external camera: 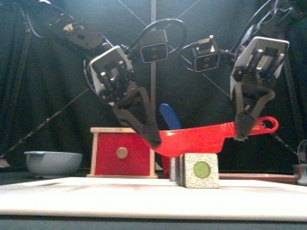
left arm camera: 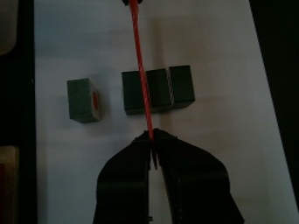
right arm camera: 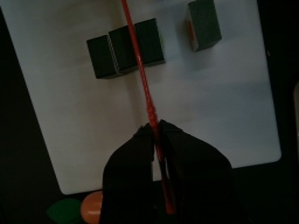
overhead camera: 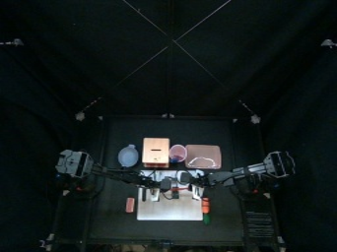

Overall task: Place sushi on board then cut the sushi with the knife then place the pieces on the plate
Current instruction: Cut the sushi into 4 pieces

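- Foreground, front view: dark green sushi roll [external camera: 198, 169] stands on the white cutting board [external camera: 108, 193], directly below the red knife [external camera: 198, 137].
- Red knife: both arms hold it roughly level above the board. The left pincer [external camera: 153, 139] is clamped on the tip end. The right pincer [external camera: 247, 133] is clamped on the handle end, just inside the ring.
- Left wrist view: the blade crosses the joined blocks [left arm camera: 158, 87] close to a seam. One single piece [left arm camera: 84, 98] lies apart from them on the board.
- Pink tray [overhead camera: 202, 155]: at the back of the bench, behind the board, with no sushi visible on it. The stage is judged to be cutting, with the transfer not yet begun.
- Risk, alignment: a blade that comes down beside the seam would press on a solid block and shove the roll sideways rather than part it.
- Risk, shared grip: two pincers carry one thin knife. Unequal descent would tilt or bend the blade, or let it slip from a jaw.
- Risk, support: nothing steadies the roll. A slanted push could topple a block or knock it into the single piece.
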Available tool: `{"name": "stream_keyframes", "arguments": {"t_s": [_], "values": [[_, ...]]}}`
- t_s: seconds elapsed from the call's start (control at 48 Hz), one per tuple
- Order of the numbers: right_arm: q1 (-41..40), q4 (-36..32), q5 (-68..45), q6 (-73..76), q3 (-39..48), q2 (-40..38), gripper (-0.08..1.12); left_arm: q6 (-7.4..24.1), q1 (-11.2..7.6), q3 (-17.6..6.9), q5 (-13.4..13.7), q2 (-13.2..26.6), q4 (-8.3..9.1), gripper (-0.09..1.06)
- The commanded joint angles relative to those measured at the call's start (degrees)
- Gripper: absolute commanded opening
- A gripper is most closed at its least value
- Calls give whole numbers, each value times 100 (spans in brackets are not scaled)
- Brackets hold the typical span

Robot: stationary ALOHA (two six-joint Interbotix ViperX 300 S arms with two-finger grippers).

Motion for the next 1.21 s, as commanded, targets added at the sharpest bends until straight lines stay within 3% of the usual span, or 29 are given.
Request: {"name": "stream_keyframes", "arguments": {"t_s": [0.021, 1.208], "values": [[-62, 18, -53, 44, -62, -53, 37, -9, -44, -79, -53, -79, -9, 48], [0, 185, -141, 35, -26, 580, 37, -9, -44, -88, -62, 281, -132, 48]]}}
